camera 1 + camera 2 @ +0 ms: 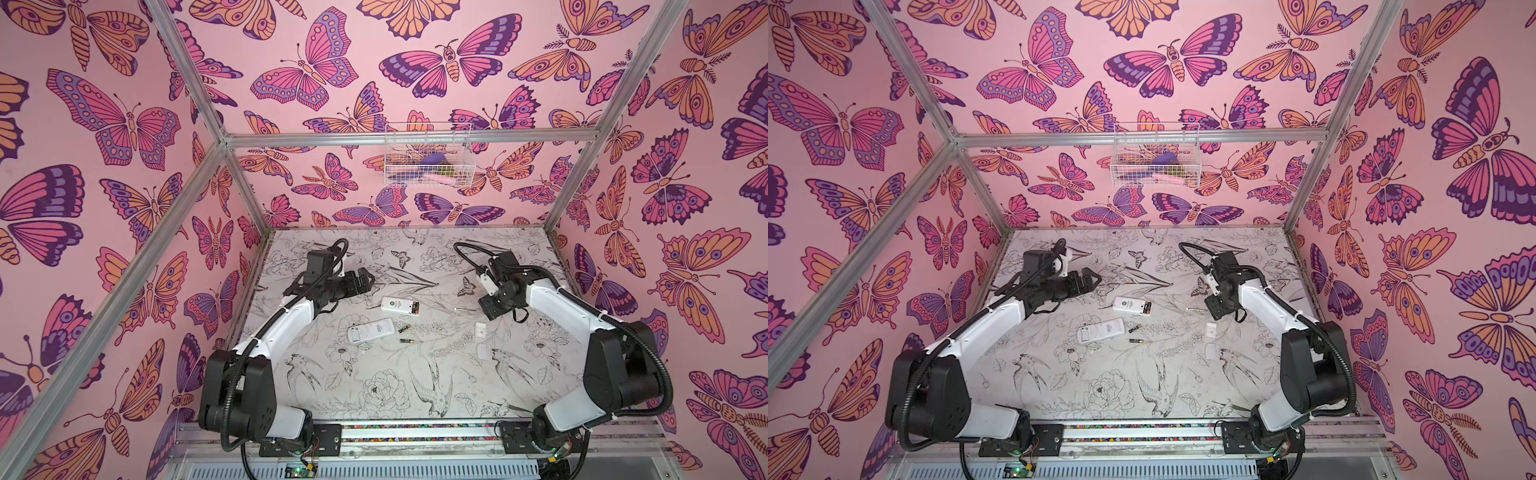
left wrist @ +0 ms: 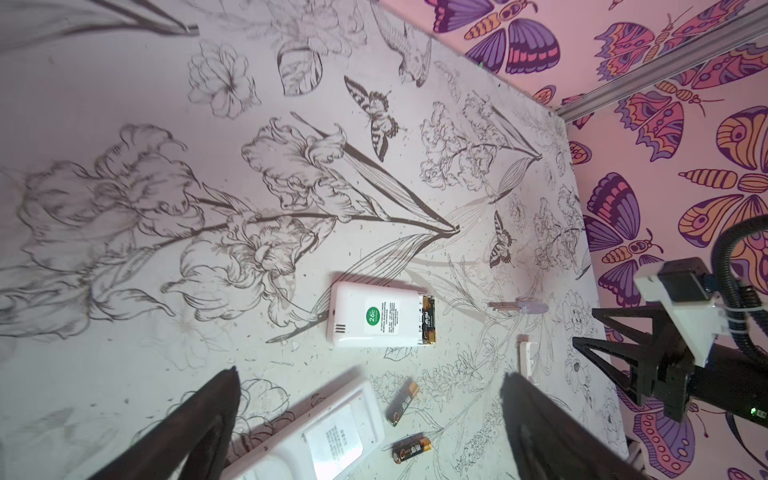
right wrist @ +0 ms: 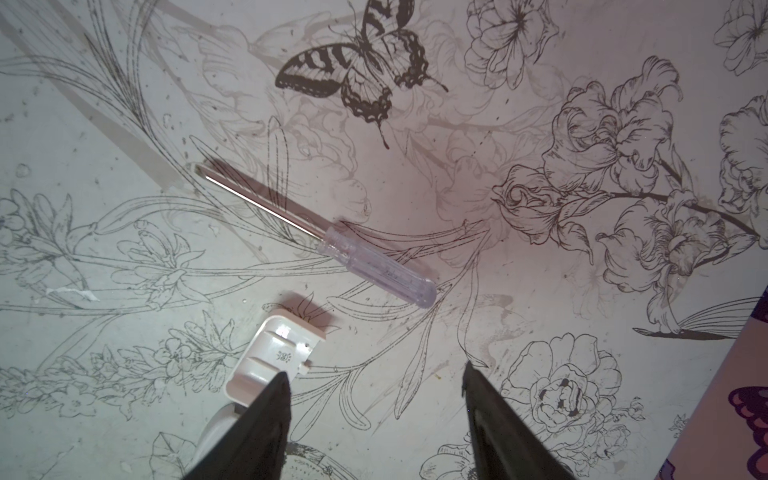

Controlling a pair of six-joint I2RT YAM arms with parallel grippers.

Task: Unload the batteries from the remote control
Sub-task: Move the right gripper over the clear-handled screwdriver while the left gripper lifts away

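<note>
A white remote control (image 2: 376, 320) with a green sticker lies back-up mid-table, with batteries (image 2: 428, 320) seated in its open end. A second white remote (image 2: 316, 436) lies nearer, its compartment bare. Two loose batteries (image 2: 402, 403) (image 2: 412, 447) rest on the table just right of it, also seen in both top views (image 1: 403, 328) (image 1: 1136, 340). My left gripper (image 2: 368, 374) hangs open above the second remote and the loose batteries, holding nothing. My right gripper (image 3: 376, 370) is open and empty over the table, beside a white battery cover (image 3: 276, 357).
A clear-handled screwdriver (image 3: 332, 241) lies on the table right of the sticker remote. A second white cover (image 1: 484, 351) lies nearer the front right. A wire basket (image 1: 428, 156) hangs on the back wall. The table (image 1: 374, 399) is walled by pink butterfly panels.
</note>
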